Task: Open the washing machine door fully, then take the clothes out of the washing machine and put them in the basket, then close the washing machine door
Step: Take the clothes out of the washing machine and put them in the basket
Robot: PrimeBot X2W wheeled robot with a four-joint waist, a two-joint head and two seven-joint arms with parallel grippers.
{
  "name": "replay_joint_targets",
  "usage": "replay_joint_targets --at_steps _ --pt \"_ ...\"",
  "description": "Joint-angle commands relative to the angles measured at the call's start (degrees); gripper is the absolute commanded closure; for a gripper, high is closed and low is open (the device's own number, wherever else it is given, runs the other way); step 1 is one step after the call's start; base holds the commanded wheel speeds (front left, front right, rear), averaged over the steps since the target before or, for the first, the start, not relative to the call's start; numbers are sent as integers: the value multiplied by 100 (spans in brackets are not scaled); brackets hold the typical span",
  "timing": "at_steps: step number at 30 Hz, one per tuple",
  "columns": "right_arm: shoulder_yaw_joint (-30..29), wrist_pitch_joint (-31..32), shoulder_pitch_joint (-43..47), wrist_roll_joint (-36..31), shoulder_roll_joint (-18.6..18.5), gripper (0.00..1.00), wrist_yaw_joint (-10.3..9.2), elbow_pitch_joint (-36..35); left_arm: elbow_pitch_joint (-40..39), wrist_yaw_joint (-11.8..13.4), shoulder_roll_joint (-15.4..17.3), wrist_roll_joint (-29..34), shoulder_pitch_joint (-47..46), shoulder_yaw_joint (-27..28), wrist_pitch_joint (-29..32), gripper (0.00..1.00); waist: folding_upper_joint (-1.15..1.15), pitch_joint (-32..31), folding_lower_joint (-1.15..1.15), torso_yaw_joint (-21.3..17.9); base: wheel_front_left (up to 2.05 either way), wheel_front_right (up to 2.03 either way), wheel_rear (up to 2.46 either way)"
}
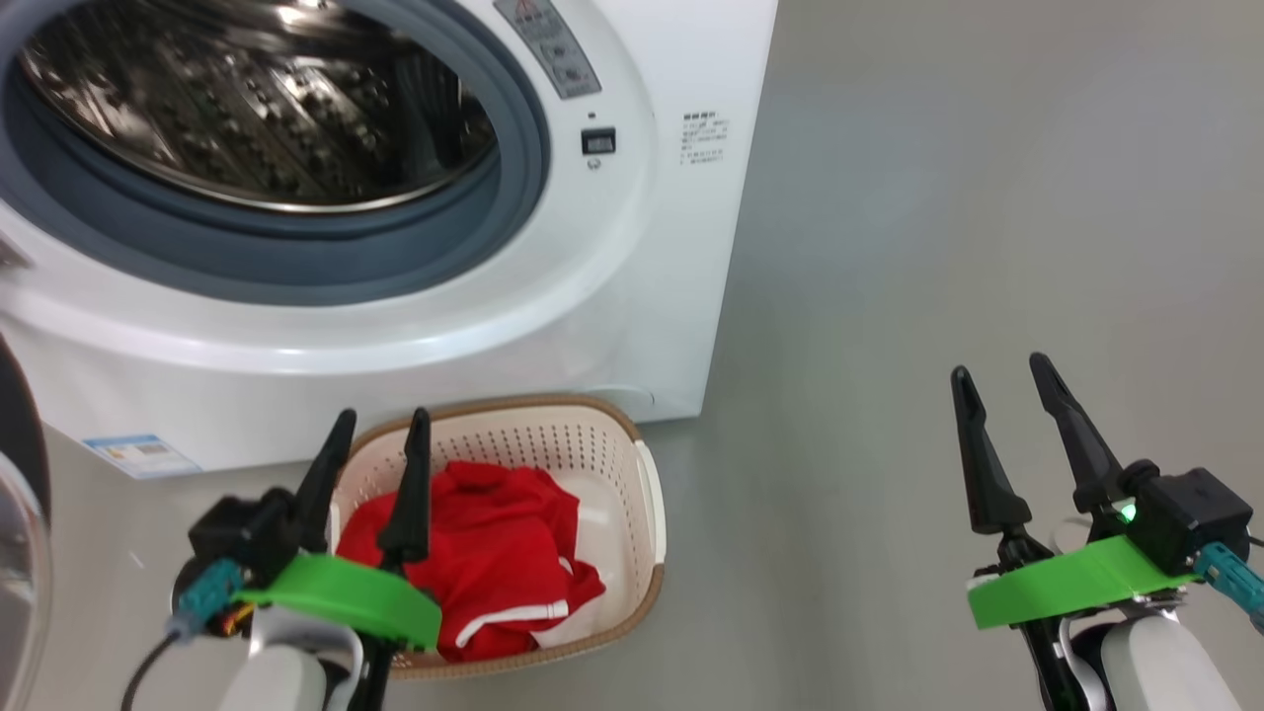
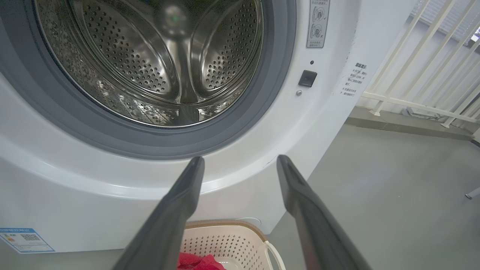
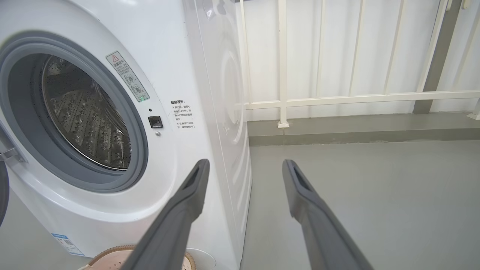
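The white washing machine (image 1: 632,257) stands open, its steel drum (image 1: 247,99) bare of clothes. At the far left edge a slice of the washing machine door (image 1: 15,513) shows, swung wide. On the floor before the machine sits the cream basket (image 1: 647,513), with the red clothes (image 1: 494,553) inside. My left gripper (image 1: 380,434) hovers open over the basket's left end, nothing between its fingers; in the left wrist view it (image 2: 240,163) points at the machine's front below the drum (image 2: 150,63). My right gripper (image 1: 1002,380) stands open over bare floor to the right.
Grey floor (image 1: 987,197) spreads right of the machine. A white railing (image 3: 337,99) on a low kerb runs behind it. A blue label (image 1: 138,454) sits at the machine's lower left. The basket rim (image 3: 112,255) peeks into the right wrist view.
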Motion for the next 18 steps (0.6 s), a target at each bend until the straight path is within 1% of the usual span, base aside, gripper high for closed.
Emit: replay_joint_targets --at_steps 1,8,18 --pt "92 -36 25 -71 -25 0 35 -127 -213 54 75 67 76 202 -69 0 0 -174 0 39 0 0 0" --pt "-7 -36 226 -119 -25 0 35 -160 -821 106 62 260 582 340 -70 0 0 -496 0 46 0 0 0" --pt "-84 -36 629 -296 -25 0 35 -236 -1196 213 101 386 1163 523 -70 0 0 -950 0 48 0 0 0"
